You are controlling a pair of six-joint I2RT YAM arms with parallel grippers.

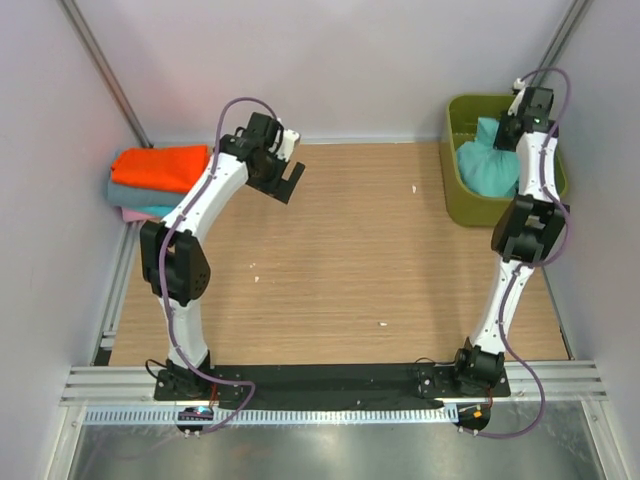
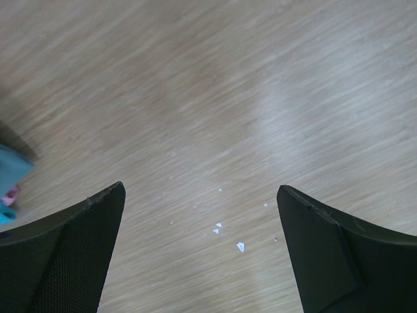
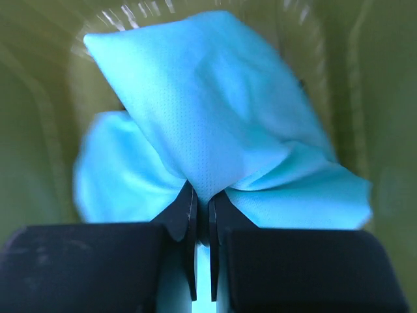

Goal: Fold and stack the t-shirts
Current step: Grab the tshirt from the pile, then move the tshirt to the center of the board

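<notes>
A mint-green t-shirt (image 1: 487, 165) lies bunched in the olive-green basket (image 1: 460, 200) at the back right. My right gripper (image 1: 506, 132) is inside the basket, shut on a fold of that shirt (image 3: 215, 124), which drapes out from between the jaws (image 3: 202, 203). A folded stack lies at the back left: orange shirt (image 1: 160, 167) on top, grey-teal (image 1: 135, 195) under it, pink (image 1: 138, 214) at the bottom. My left gripper (image 1: 285, 180) hovers open and empty over bare table just right of the stack; a teal edge of the stack (image 2: 10, 171) shows at the left of its wrist view.
The wooden table (image 1: 340, 260) has small white specks (image 2: 240, 246) on it. White walls close in the back and sides. A metal rail (image 1: 330, 385) with both arm bases runs along the near edge.
</notes>
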